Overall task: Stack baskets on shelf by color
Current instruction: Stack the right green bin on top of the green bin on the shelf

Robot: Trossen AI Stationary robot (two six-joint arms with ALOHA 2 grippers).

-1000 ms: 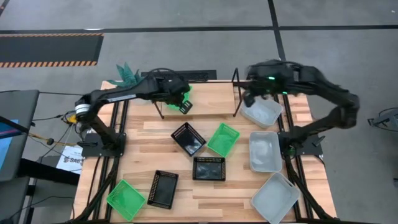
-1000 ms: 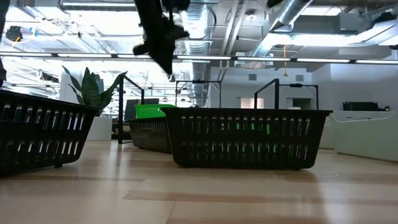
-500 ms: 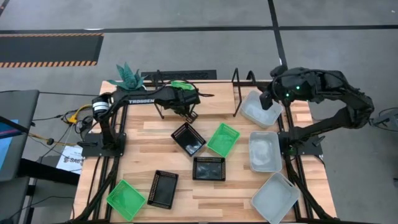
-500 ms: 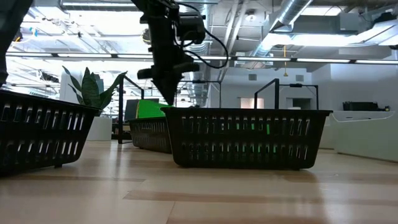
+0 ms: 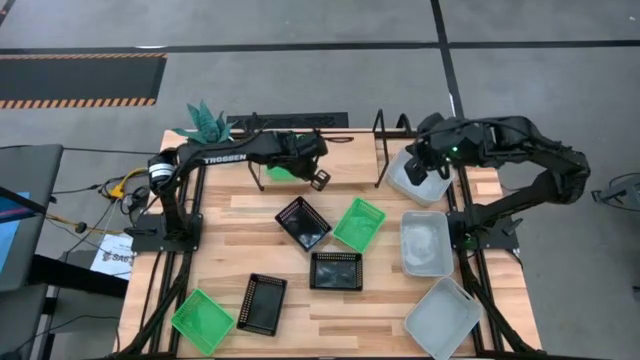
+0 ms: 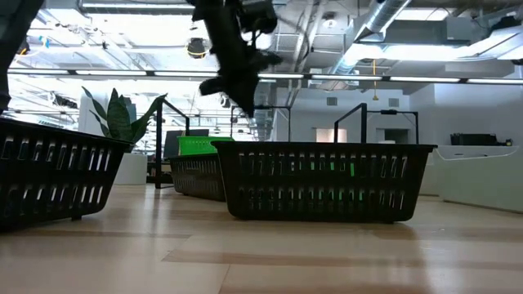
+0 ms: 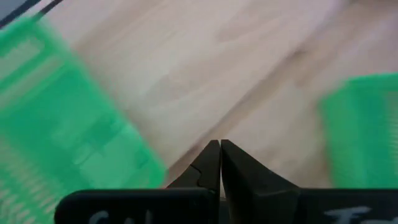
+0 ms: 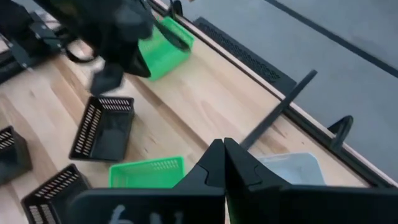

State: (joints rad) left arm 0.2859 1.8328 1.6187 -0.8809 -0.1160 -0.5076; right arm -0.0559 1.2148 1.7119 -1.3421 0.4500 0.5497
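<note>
Green basket (image 5: pixel 203 320) sits at the near left corner of the wooden tabletop (image 5: pixel 225 250), a black mesh basket (image 5: pixel 262 303) just beside it on the right. Farther back, the left gripper (image 5: pixel 319 181) hangs over the shelf's (image 5: pixel 340 160) front edge, fingers pressed together and holding nothing; a second green basket (image 5: pixel 284 171) rests on the shelf board just behind it, partly hidden by the arm. In the left wrist view the closed fingertips (image 7: pixel 219 151) point down at bare wood with green plastic either side. Mid-table, a black basket (image 5: pixel 303 222) lies tilted, a third black one (image 5: pixel 336 270) nearer the front, and a third green basket (image 5: pixel 359 224) angled just right of the tilted black one. Upright black loop (image 5: pixel 380 140) marks the shelf's right end. Right of it, a translucent white basket (image 5: pixel 419 180) sits on the table beyond the shelf end, with the right gripper (image 5: pixel 417 170) above it, fingers shut and empty. Two more white baskets, one (image 5: pixel 427 243) mid-right and one (image 5: pixel 441 317) at the near right corner, line the right edge. Low view shows a black basket (image 6: pixel 323 180) close up.
</note>
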